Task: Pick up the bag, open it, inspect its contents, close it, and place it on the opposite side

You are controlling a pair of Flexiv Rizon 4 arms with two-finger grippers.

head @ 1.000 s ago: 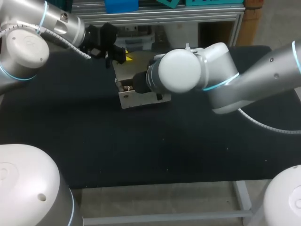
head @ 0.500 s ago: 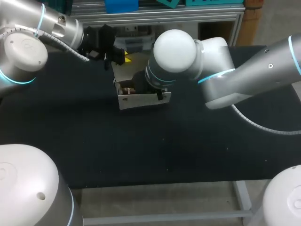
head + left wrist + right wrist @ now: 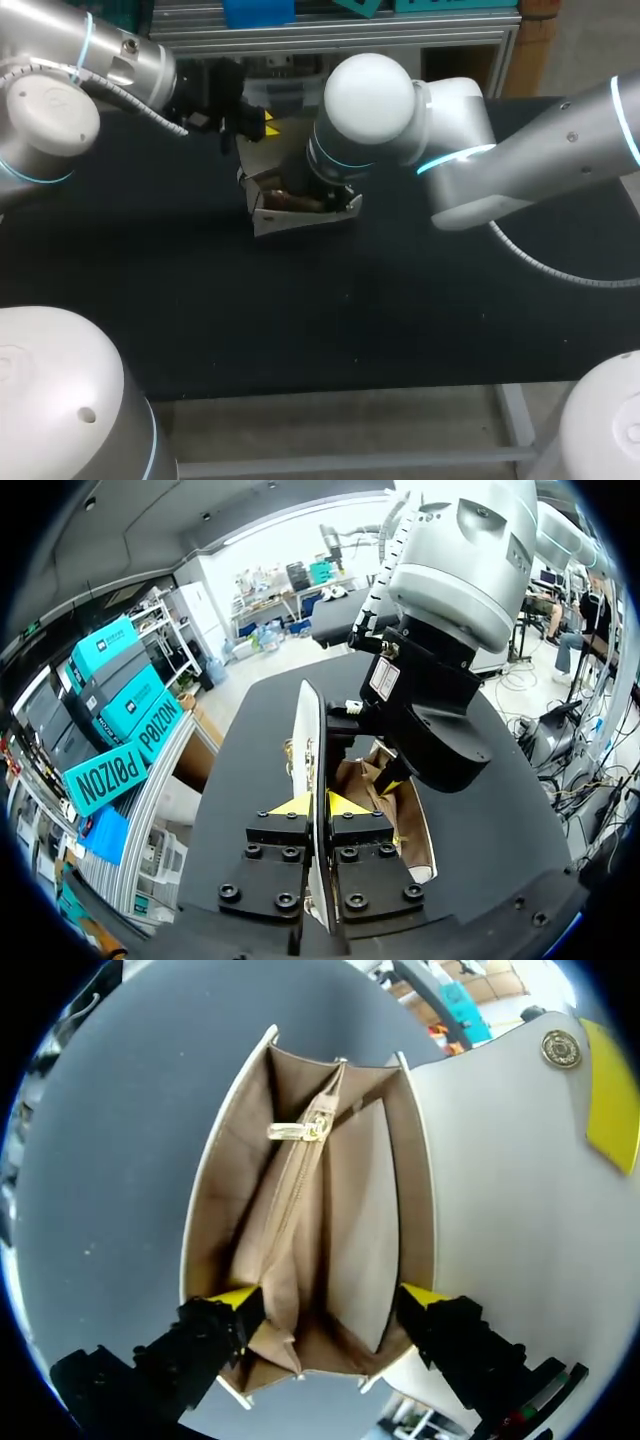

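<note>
A white bag (image 3: 300, 214) with a tan lining stands open-mouthed on the black table (image 3: 200, 300). My left gripper (image 3: 316, 805) is shut on the edge of its raised flap (image 3: 308, 730), holding the flap upright behind the bag. My right arm (image 3: 370, 100) comes down over the bag and hides its gripper in the head view. In the right wrist view my right gripper (image 3: 328, 1297) stands open, its fingertips (image 3: 238, 1297) spread just inside the bag's mouth. Below lie a zipped inner pocket (image 3: 300, 1210) and its gold zip pull (image 3: 300, 1130). The flap (image 3: 510, 1180) carries a gold snap (image 3: 560, 1048).
The black table runs wide to both sides and toward its front edge (image 3: 330, 392). A metal frame rail (image 3: 340, 40) lies just behind the bag and my left gripper (image 3: 262, 124).
My right gripper has gone from shut to wide open inside the bag's mouth. Its wrist has tilted a little over the bag. The left arm still holds the flap.
</note>
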